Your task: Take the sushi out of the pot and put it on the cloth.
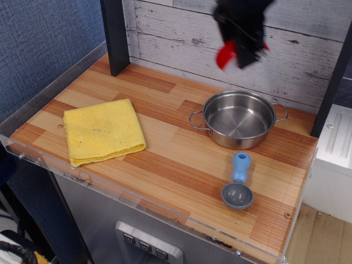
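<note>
My gripper (pixel 234 52) is high above the table, up and a little left of the pot, shut on the sushi (pixel 225 55). The sushi's red top shows, blurred, at the gripper's left side. The shiny steel pot (pixel 238 119) stands at the back right of the wooden tabletop with nothing inside. The yellow cloth (pixel 102 131) lies folded at the front left, far to the left of the gripper and well below it.
A blue-handled grey scoop (pixel 238 181) lies in front of the pot near the front right edge. A dark post (pixel 114 36) stands at the back left. A whitewashed plank wall runs along the back.
</note>
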`<state>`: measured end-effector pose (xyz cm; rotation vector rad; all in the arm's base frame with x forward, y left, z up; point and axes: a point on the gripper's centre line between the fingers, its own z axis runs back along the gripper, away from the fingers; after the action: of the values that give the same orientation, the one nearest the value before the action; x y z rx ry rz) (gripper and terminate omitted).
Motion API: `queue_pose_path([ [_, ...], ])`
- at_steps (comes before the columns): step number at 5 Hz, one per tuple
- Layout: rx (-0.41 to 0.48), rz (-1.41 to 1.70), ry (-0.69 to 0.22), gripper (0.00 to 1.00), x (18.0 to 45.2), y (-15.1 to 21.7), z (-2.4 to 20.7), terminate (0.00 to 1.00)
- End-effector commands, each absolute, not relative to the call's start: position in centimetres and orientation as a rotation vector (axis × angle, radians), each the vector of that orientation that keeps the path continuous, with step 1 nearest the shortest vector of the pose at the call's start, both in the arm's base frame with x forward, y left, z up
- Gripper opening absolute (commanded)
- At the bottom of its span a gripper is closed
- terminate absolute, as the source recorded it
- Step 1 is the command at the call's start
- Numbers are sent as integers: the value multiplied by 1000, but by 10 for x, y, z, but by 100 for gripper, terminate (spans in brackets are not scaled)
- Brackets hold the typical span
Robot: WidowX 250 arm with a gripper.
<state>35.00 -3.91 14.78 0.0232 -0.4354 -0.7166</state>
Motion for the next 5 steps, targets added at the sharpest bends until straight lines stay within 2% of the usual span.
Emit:
queue_pose_path([
  [1,48,-653,-464,0,306,9,165,0],
  [2,65,-623,-447,0,288,34,156,0],
  [3,75,-581,-414,0,274,59,137,0],
  [4,97,-534,-401,0,266,81,121,0],
  [5,113,-492,-347,0,261,97,102,0],
])
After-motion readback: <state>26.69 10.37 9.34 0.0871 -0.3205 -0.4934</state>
